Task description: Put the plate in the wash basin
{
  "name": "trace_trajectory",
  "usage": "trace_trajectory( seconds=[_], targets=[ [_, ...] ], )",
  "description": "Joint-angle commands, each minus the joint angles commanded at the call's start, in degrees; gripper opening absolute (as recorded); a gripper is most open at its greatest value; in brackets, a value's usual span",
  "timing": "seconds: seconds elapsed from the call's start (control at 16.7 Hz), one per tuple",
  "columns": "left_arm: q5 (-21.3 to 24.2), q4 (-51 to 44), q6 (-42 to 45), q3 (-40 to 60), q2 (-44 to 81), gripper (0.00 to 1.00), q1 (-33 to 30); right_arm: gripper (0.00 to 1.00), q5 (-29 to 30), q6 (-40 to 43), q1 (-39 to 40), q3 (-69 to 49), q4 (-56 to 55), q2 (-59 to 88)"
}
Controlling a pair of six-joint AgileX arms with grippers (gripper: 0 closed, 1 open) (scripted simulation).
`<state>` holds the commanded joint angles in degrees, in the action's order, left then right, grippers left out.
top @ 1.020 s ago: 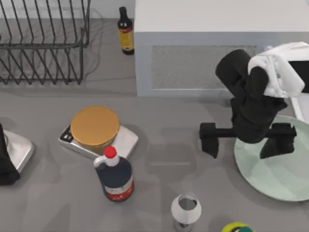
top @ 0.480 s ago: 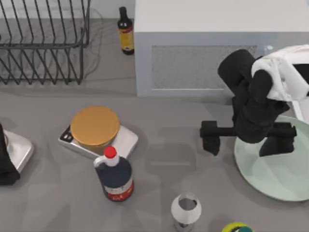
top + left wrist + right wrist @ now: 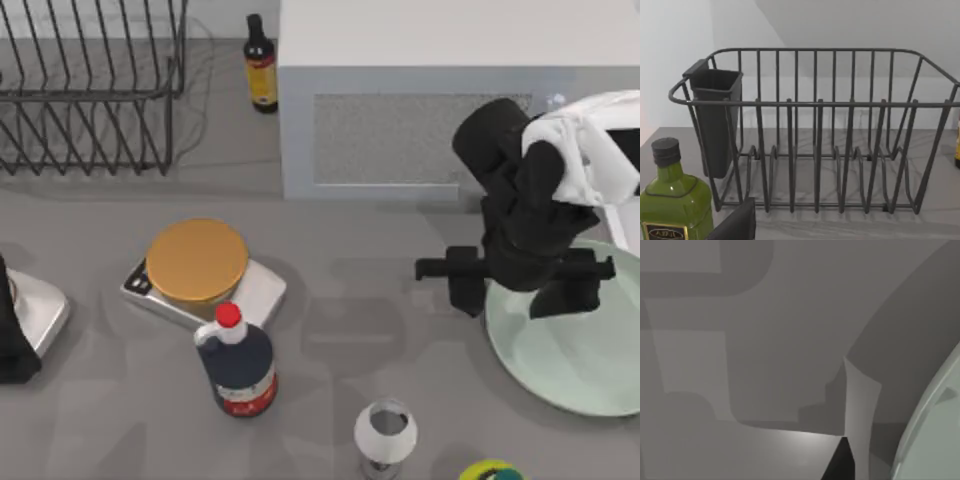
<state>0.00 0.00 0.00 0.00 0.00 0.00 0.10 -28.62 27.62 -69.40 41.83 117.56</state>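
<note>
Two arms: right one at work, lower right of the top view; left arm (image 3: 12, 340) parked at the left edge.
Change: compared with a second ago, the right gripper (image 3: 520, 290) has drawn its fingers inward; the left finger, then well out over bare table, now stands just beside the plate's rim.
Meaning: judged as closing on the rim, so the grasp is under way and the lift is not yet done.
Claw: fingers part-way closed but with a clear gap, one outside the rim (image 3: 466, 292), the other over the plate's inside; nothing held. Contact with the rim cannot be told.
Plate: plate (image 3: 580, 350), pale mint green, flat on the table at the right edge of the top view, partly under the right arm; its rim shows at the right wrist view's lower right (image 3: 935, 415).
Wash basin: thin white rim (image 3: 622, 225) at the far right, just above the plate.
Around: microwave (image 3: 420, 100) at upper centre, wire rack (image 3: 90, 90) upper left, scale (image 3: 200, 270) and dark bottle (image 3: 240, 365) centre left, well apart from the plate.
</note>
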Motion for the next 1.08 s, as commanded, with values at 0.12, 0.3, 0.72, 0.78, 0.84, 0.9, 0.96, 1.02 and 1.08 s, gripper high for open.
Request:
trace_trajectory(
  seconds=[0.12,0.3,0.72,0.78,0.84,0.9,0.96,1.02,1.08],
  targets=[
    [0.0,0.0,0.0,0.0,0.0,1.0,0.0,0.1,0.0,0.0,0.0,0.0,0.0,0.0],
    [0.0,0.0,0.0,0.0,0.0,1.0,0.0,0.0,0.0,0.0,0.0,0.0,0.0,0.0],
    [0.0,0.0,0.0,0.0,0.0,1.0,0.0,0.0,0.6,0.3,-0.8,-1.2,-0.2,-4.3],
    [0.0,0.0,0.0,0.0,0.0,1.0,0.0,0.0,0.6,0.3,-0.8,-1.2,-0.1,-4.4],
    [0.0,0.0,0.0,0.0,0.0,1.0,0.0,0.0,0.5,0.4,-0.9,-1.4,0.5,-4.6],
    [0.0,0.0,0.0,0.0,0.0,1.0,0.0,0.0,0.5,0.5,-0.9,-1.8,1.8,-4.9],
    [0.0,0.0,0.0,0.0,0.0,1.0,0.0,0.0,0.4,0.6,-1.1,-2.3,3.6,-5.3],
    [0.0,0.0,0.0,0.0,0.0,1.0,0.0,0.0,0.4,0.8,-1.3,-3.0,6.0,-5.7],
    [0.0,0.0,0.0,0.0,0.0,1.0,0.0,0.0,0.4,0.9,-1.7,-4.1,9.1,-6.1]
  ],
)
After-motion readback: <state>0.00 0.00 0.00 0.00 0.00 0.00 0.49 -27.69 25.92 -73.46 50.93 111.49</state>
